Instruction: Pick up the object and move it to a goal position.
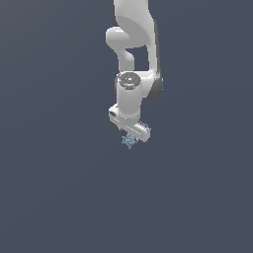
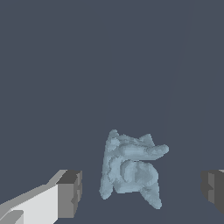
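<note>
Hiding object's (image 1: 129, 141) top: gripper (image 1: 130, 134) overhead

Spiky object (image 1: 129, 141) on plain grey surface (image 1: 59, 188)

Looked down from high above in the exterior view, well back, onto the white Panda arm (image 1: 132, 64) hanging mid-frame over a plain dark blue-grey ground (image 1: 54, 188). Took in the whole lower arm yet rendered things small. Sat close in the wrist view, mounted on the arm and aimed along the gripper (image 2: 142, 190) toward that same ground. Shared between both views: the gripper (image 1: 129, 133), the pale blue-grey spiky object (image 1: 129, 141) (image 2: 129, 168) and the ground (image 2: 65, 65) around it.
</note>
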### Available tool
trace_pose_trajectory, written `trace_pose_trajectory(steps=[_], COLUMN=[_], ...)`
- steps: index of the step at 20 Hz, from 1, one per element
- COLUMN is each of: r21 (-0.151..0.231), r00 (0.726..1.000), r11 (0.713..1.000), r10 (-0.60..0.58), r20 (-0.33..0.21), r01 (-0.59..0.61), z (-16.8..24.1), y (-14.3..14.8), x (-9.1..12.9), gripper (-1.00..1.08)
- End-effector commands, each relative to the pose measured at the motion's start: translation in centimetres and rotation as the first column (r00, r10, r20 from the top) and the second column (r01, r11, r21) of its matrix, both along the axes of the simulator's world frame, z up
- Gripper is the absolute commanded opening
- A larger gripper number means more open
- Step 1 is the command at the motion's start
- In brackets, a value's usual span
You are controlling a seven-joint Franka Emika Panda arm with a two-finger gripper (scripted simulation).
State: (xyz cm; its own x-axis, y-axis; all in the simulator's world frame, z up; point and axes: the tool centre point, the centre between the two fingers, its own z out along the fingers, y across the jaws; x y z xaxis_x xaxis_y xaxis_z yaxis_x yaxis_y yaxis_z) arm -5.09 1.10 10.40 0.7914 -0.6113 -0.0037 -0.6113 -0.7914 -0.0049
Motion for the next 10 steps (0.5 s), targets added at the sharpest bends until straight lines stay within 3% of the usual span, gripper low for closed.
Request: trace_pose_trajectory(steps=[1,10], r21=[-0.002,-0.006], r00=[0.999,0.992], r11=[0.999,0.992], r10=[-0.045,-0.128], r20=[0.000,0.000], r01=[0.045,0.128], z=[-0.44,-1.28], y=[0.22,0.65], x=[-0.39,-1.17], gripper=[1.00,1.00])
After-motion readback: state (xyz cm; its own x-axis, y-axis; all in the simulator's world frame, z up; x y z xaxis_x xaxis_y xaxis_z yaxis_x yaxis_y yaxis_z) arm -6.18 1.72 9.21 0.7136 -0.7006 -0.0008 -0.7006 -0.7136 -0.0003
